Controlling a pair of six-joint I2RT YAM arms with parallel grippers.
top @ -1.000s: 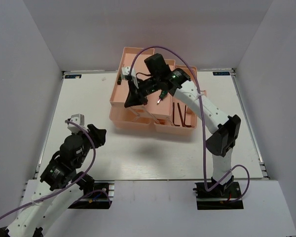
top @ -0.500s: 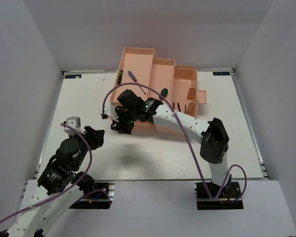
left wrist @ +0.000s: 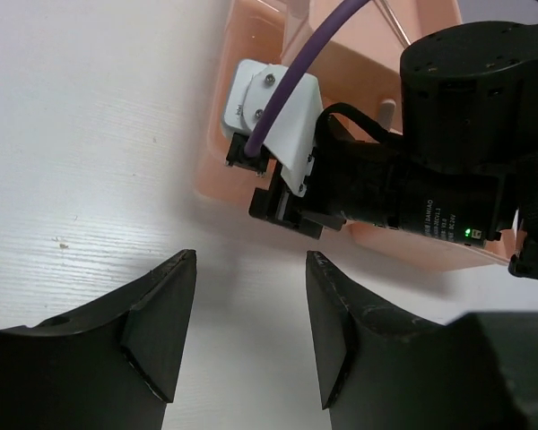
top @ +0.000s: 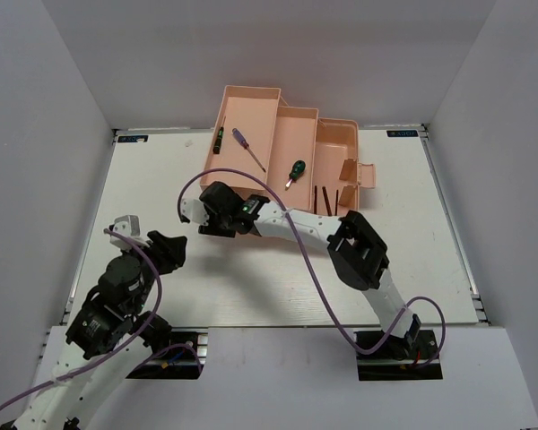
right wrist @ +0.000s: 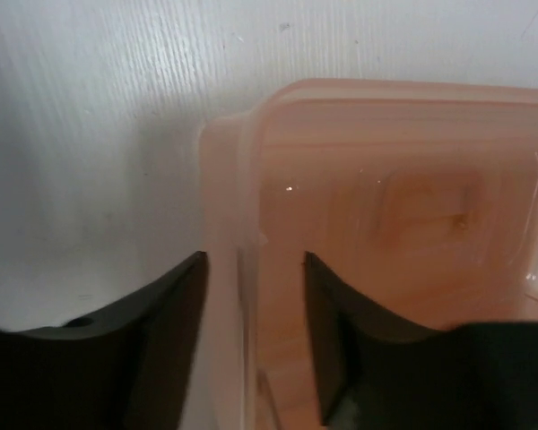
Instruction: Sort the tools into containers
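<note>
Toolbox (top: 296,134) near corner hidden under right claw (right wrist: 254,269), parted astride its rim; left claw (left wrist: 249,269) parted, empty.

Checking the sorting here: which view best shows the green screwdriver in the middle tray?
Top external: the screwdriver lies whole and unobstructed in the toolbox's middle tray. Left wrist shows only part of the toolbox; right wrist only one corner. Neither shows the screwdriver.

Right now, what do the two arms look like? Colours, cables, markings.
Left arm and right arm: white links, black joints, black fingers, a purple cable looping along each. Right wrist carries a white bracket and a green LED.
</note>
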